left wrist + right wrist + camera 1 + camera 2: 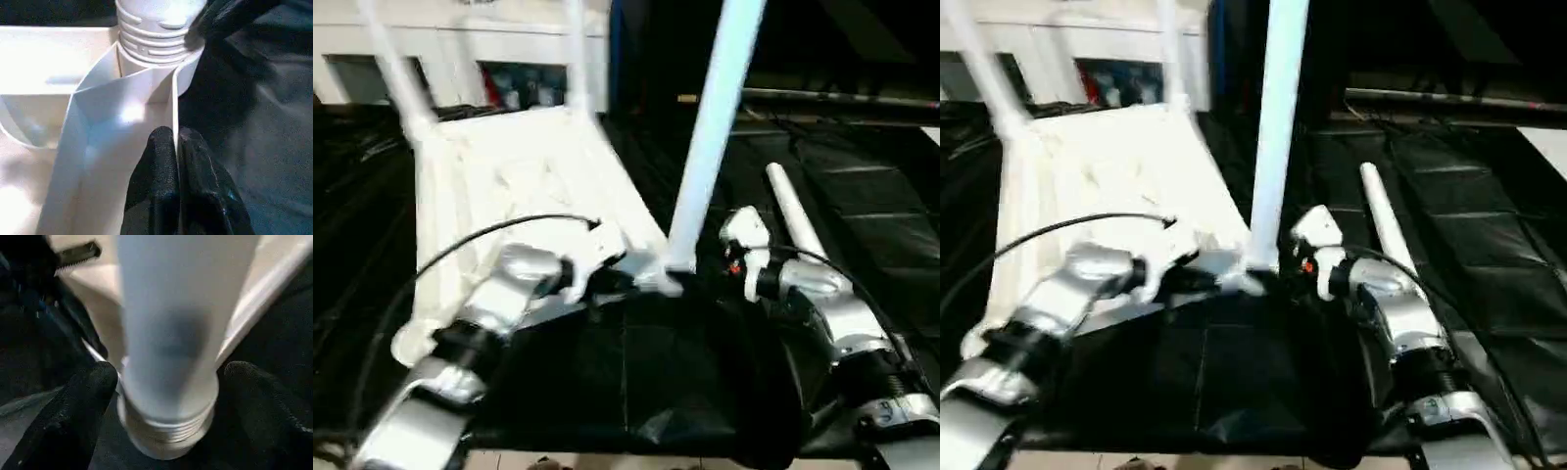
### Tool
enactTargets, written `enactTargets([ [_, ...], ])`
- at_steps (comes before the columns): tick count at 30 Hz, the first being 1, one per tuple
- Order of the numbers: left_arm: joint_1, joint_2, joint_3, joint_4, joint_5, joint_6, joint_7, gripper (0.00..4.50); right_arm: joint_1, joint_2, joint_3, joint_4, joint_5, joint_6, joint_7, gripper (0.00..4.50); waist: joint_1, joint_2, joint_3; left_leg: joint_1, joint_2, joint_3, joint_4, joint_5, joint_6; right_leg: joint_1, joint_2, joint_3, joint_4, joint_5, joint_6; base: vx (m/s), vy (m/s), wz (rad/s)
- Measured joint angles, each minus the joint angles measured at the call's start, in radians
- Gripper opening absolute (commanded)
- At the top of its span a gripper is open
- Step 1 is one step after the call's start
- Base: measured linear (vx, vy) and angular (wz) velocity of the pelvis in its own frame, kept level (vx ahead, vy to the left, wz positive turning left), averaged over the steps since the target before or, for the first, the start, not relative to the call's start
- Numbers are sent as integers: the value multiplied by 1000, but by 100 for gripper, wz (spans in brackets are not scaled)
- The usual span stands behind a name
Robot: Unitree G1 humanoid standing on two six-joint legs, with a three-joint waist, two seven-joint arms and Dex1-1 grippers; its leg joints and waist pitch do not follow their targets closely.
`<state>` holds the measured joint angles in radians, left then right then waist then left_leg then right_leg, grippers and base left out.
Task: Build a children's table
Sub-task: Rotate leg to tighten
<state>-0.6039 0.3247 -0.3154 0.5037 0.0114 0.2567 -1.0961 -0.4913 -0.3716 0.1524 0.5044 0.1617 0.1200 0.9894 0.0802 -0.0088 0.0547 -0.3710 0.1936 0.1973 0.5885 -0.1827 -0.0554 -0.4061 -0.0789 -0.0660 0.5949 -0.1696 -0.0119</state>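
Tabletop (524,186): upside down on black cloth (862,215), left of centre.
Near leg (710,147): upright in near corner socket.
Left claw (177,161): pinched shut on tabletop rim.
Right claw (166,396): fingers spread either side of leg base.
Loose leg (793,211): lying at right.

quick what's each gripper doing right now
left gripper: shut on the tabletop rim, near the corner socket.
right gripper: open, fingers either side of the upright leg, not gripping.

The ribbed plastic rectangular tabletop (519,186) and long tubular legs (710,147) were plain white; the cloth-covered surface (862,215) was black throughout.
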Motion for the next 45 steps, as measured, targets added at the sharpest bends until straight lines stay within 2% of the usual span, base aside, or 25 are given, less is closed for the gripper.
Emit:
enactTargets([
  [2,4,4,-7,-9,-2,0,-16,0,16,-2,16,-23,0,5,30,398,11,-1,0,-1,0,0,1,0,0,0,0,1,0,0,0,0,0,0],
  [6,4,5,-16,-10,-8,0,-24,0,16,-4,18,-31,-2,8,50,398,12,-1,1,0,0,1,2,0,0,1,0,2,1,0,0,0,0,0],
  [20,15,11,-16,-28,-10,4,-37,0,16,-12,16,-30,-3,5,59,285,12,-2,1,-1,0,1,2,0,0,1,0,1,1,0,0,0,0,0],
  [25,16,11,-15,-28,-10,7,-30,0,16,0,13,-15,-8,-6,39,274,10,-2,1,0,0,1,2,0,0,1,0,1,2,0,0,0,0,0],
  [27,16,-1,-4,-14,-6,9,10,0,9,29,2,20,-14,-14,-21,272,7,-4,0,2,0,1,3,0,0,3,0,2,2,0,0,0,0,0],
  [31,-19,-81,14,60,32,13,175,0,-21,111,-51,100,-20,-3,-241,272,-6,-5,-1,5,0,1,3,0,0,5,0,2,1,-2,4,0,0,0],
  [37,-89,-237,44,177,73,66,457,0,-91,272,-165,188,-28,50,-644,272,-24,-4,-1,7,-2,0,3,0,0,6,-1,2,-1,-2,4,0,0,0],
  [40,-109,-291,46,215,81,73,539,0,-116,297,-165,227,-50,35,-731,272,-24,-3,-3,7,-3,0,3,0,0,7,-2,2,-1,-2,4,0,0,0],
  [44,-110,-295,46,218,81,74,541,0,-111,296,-159,230,-75,9,-727,272,-22,-3,-5,7,-3,0,2,0,0,7,-2,1,-1,-2,5,0,0,0],
  [45,-110,-294,46,218,81,74,539,0,-109,296,-159,232,-76,1,-725,306,-22,-2,-6,7,-3,0,2,0,0,7,-2,1,-1,-2,5,0,0,0],
])
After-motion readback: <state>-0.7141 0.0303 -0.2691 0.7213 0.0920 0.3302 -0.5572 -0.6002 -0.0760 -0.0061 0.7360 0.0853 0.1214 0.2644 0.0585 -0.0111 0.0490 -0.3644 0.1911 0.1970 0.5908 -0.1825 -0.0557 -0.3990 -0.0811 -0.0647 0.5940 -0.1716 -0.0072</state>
